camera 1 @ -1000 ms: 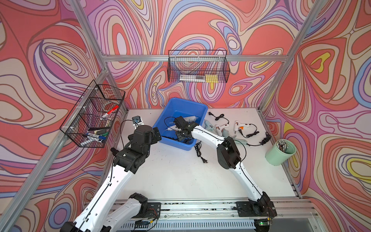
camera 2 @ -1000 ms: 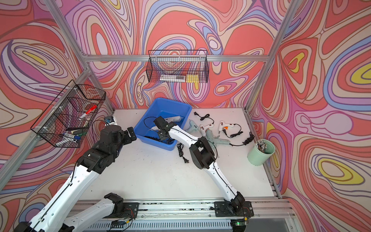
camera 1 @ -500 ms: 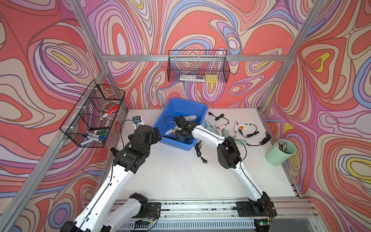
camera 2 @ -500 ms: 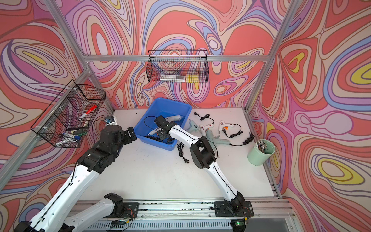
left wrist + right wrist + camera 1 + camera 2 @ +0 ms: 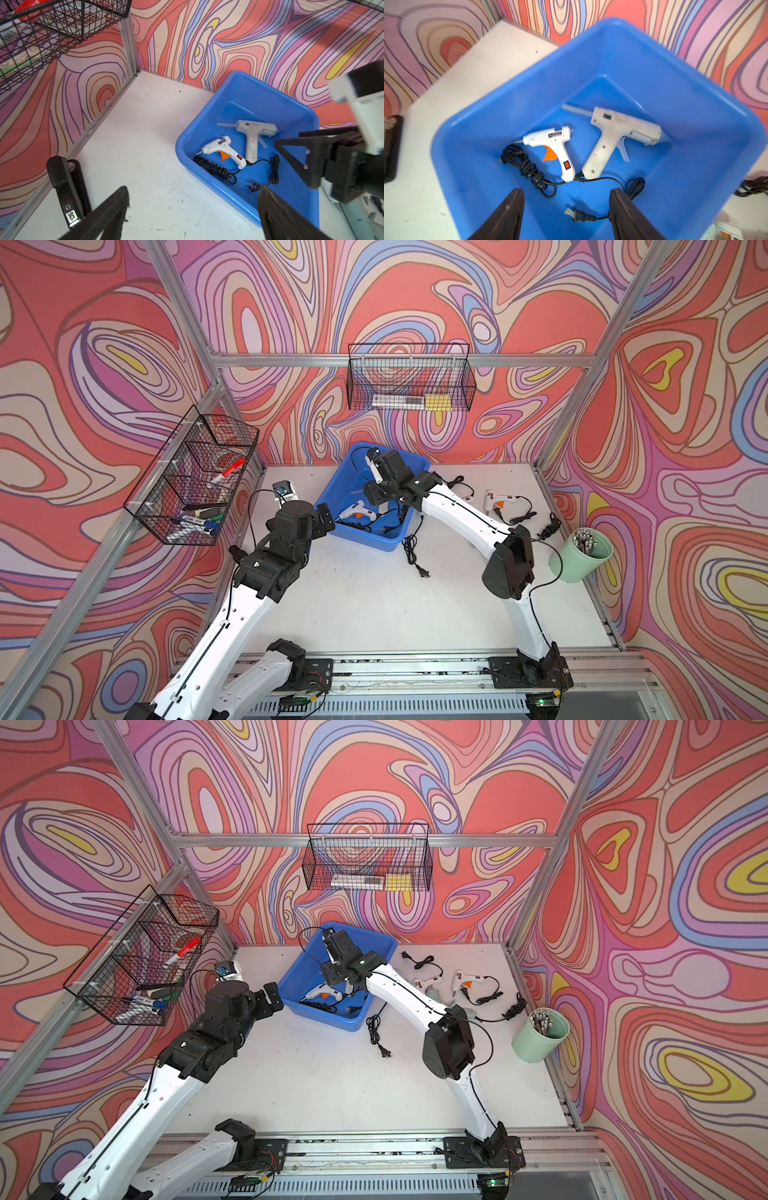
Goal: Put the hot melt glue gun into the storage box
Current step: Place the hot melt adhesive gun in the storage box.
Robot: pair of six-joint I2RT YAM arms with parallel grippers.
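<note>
R claw [image 5: 566,194] spread, empty, above storage box [image 5: 695,93]; orange-trigger glue gun [image 5: 552,143] inside.

A black wire basket [image 5: 166,493] hangs on the side wall, with a red marker [image 5: 232,466] and blue pens [image 5: 199,524] inside. A second wire basket [image 5: 409,377] hangs on the back wall. A light green cup [image 5: 573,568] of thin sticks stands on the white table [image 5: 374,605]. A black stapler [image 5: 66,187] lies there too.
</note>
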